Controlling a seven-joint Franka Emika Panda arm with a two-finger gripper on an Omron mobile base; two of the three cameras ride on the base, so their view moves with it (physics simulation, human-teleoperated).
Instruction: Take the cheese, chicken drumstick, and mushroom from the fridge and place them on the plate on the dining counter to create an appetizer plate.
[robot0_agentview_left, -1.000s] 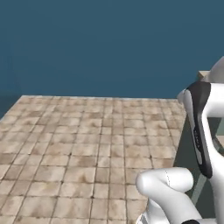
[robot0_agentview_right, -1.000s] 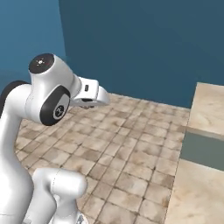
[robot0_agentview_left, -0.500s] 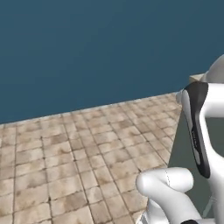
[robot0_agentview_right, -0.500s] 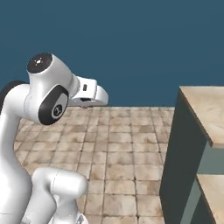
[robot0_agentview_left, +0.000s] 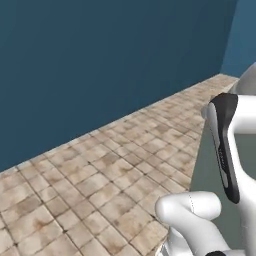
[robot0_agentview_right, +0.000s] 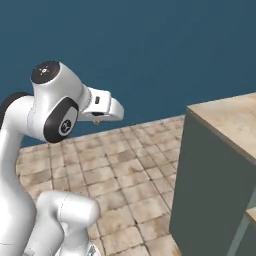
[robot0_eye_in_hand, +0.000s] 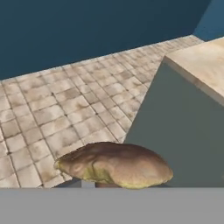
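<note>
My base has swung round, so the dining counter (robot0_agentview_right: 220, 150) now looms large, close ahead of me. My pincer (robot0_agentview_right: 97, 116) is clamped tight on the mushroom, carried short of the counter's near corner; plating comes next.

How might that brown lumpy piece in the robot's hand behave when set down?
The mushroom looks dull, so it may not be slippery. Its lumpy, rounded shape suggests it could rock or roll a little. It keeps its form in the shut gripper, so it is probably firm.
</note>
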